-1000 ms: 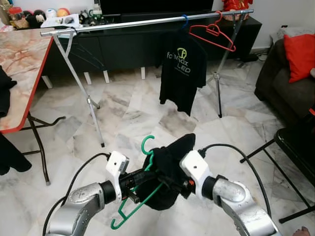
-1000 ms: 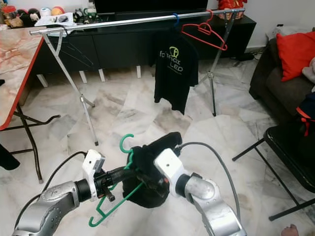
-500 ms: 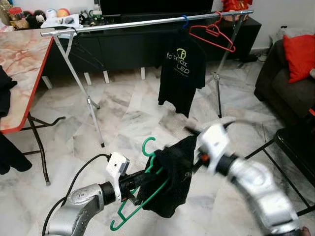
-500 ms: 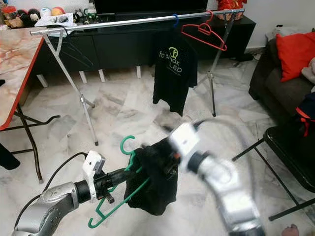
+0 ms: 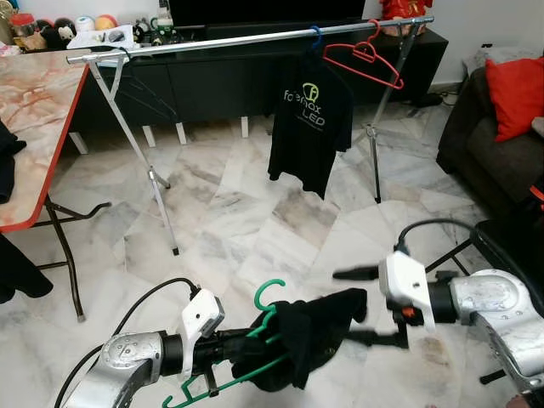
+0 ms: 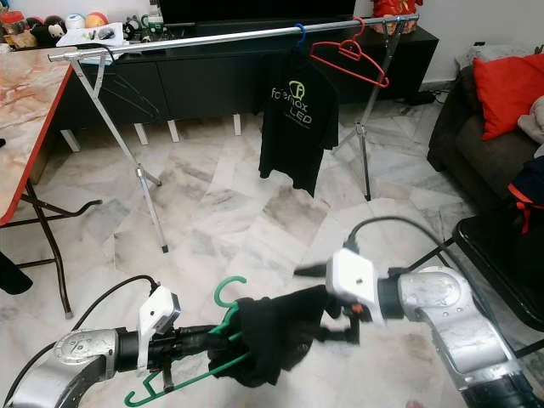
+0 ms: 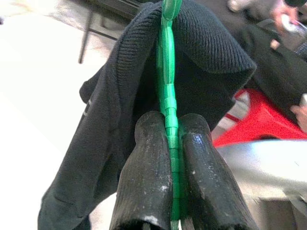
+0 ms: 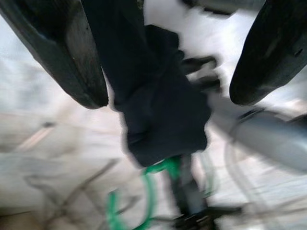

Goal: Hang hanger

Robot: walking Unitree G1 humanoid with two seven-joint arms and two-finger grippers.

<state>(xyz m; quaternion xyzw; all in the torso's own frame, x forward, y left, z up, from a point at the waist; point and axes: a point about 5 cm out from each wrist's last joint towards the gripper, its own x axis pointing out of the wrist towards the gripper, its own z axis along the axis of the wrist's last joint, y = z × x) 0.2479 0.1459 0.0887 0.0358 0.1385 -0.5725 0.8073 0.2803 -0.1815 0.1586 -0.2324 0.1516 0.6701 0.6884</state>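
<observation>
Since a second ago the right gripper (image 5: pixel 357 306) has let go of the dark garment and swung out to the robot's right, and it now hangs with its two black fingers spread wide apart, one above and one below, just beside the cloth's edge. Meanwhile the left arm has shifted a little, and the garment sags further down the hanger.

Biggest in the room, the silver clothes rail (image 5: pixel 255 38) runs across the back on splayed legs, in front of a long black cabinet (image 5: pixel 212 81). A marble-patterned table with a red edge (image 5: pixel 34 110) stands at the robot's left, and a dark sofa with a red cushion (image 5: pixel 518 93) at its right. On the rail hangs a black T-shirt (image 5: pixel 310 127) from a blue hook; its chest print is green and white, with lettering too small to read fully, the second line looking like "LED". Just beside it an empty red hanger (image 5: pixel 365 59) hangs tilted.

Low in front, the black garment (image 5: pixel 314 344) is draped over the green hanger (image 5: pixel 259 361), well short of the rail. In the left wrist view, the left gripper (image 7: pixel 171 143) has both fingers pressed together on the hanger's green bar, with the knitted cloth bunched just beyond them.
</observation>
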